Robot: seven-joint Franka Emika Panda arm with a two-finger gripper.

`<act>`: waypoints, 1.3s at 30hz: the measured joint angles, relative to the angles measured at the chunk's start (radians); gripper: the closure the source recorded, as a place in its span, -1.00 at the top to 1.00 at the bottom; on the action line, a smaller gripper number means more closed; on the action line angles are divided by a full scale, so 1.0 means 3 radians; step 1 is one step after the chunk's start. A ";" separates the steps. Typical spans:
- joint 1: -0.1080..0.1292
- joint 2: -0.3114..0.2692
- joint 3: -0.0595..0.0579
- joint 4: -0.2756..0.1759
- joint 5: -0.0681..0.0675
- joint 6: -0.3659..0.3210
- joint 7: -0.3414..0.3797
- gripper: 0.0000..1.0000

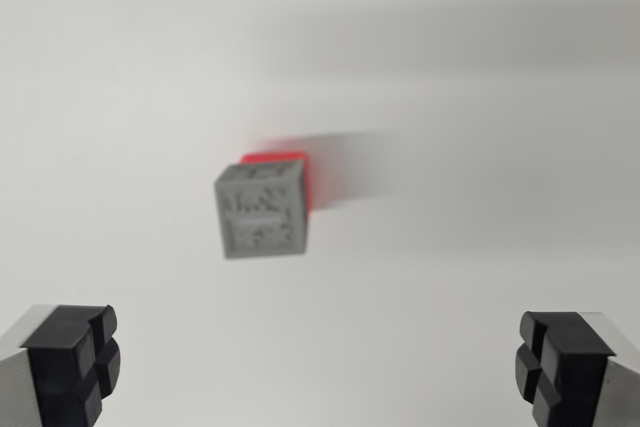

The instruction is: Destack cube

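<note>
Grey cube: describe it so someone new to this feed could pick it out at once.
On the plain white surface, look near the middle of the wrist view, above and between the two black fingertips of the open hand. The grey cube sits on a red cube, which peeks out behind it. It is grey with dark speckled markings on top.

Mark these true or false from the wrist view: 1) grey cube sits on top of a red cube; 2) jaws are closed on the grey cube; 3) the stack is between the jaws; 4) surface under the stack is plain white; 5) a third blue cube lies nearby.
1) True: the grey patterned cube covers the red cube, which shows only at its upper and right edges.
2) False: the gripper is open, jaws wide apart and holding nothing.
3) False: the stack lies above them in the picture, untouched.
4) True: the white table surface is plain.
5) False: only two cubes show.
</note>
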 joint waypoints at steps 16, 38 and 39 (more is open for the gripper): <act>0.0061 0.0051 0.0019 -0.0348 0.0000 0.0370 -0.0025 1.00; 0.0166 0.0288 0.0057 -0.0805 -0.0017 0.1009 -0.0057 1.00; 0.0171 0.0304 0.0059 -0.0821 -0.0019 0.1041 -0.0058 1.00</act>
